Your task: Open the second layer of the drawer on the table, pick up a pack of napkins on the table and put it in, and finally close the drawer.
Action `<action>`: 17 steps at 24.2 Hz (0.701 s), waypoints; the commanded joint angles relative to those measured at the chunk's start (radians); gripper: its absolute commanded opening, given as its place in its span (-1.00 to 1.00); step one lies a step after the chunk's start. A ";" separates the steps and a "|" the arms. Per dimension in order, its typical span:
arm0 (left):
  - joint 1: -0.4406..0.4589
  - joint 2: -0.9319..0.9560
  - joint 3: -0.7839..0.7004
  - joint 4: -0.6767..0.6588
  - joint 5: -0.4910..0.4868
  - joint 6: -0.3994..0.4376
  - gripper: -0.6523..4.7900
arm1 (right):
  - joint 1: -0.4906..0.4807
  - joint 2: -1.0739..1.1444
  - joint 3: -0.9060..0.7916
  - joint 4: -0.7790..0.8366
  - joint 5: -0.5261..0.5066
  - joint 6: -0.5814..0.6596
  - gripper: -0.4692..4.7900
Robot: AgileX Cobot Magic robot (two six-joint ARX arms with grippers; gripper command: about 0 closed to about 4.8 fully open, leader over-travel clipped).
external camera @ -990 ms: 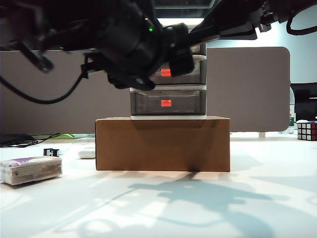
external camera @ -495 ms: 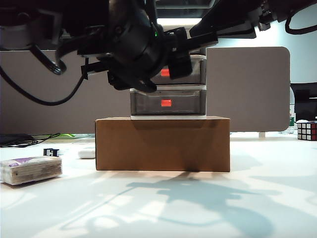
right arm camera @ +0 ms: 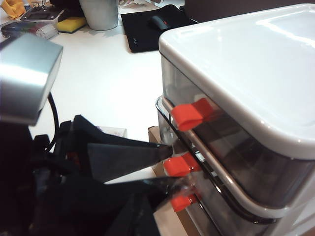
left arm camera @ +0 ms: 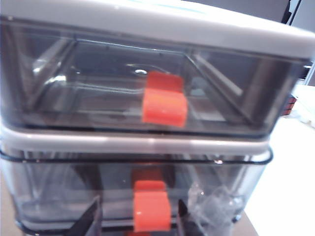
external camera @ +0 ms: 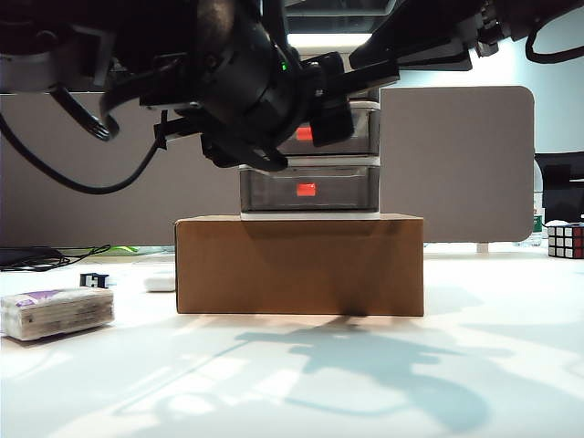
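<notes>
Held the left gripper [left arm camera: 137, 215] spread astride the orange handle [left arm camera: 151, 210] of the second layer [left arm camera: 59, 191], not pinching. Probably light, stiff, easy-sliding plastic; best taken by that tab. Held the right gripper [external camera: 374, 55] shut, just above. Pack of napkins [external camera: 57, 313] well below-left.

The exterior camera sits low, near the level of the counter [external camera: 511, 365], and faces the drawer [external camera: 310, 187] head-on from some way off. The left wrist camera looks from very close straight at the drawer [left arm camera: 157, 142] front, filling its frame. The right wrist camera looks down obliquely from above the drawer [right arm camera: 246, 98]. All three views share the drawer's front.
</notes>
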 commanded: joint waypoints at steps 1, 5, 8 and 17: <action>0.010 0.003 0.004 0.017 0.007 -0.003 -0.08 | 0.000 -0.003 0.006 0.017 -0.002 -0.003 -0.84; 0.015 0.003 0.006 0.017 0.033 -0.003 -0.08 | 0.000 -0.003 0.006 0.018 -0.002 -0.003 -0.84; 0.015 0.006 0.019 0.013 0.045 -0.003 -0.08 | 0.000 -0.003 0.006 0.018 -0.002 -0.003 -0.84; 0.014 0.028 0.049 0.005 0.038 0.010 -0.09 | 0.000 -0.003 0.006 0.017 -0.002 -0.002 -0.84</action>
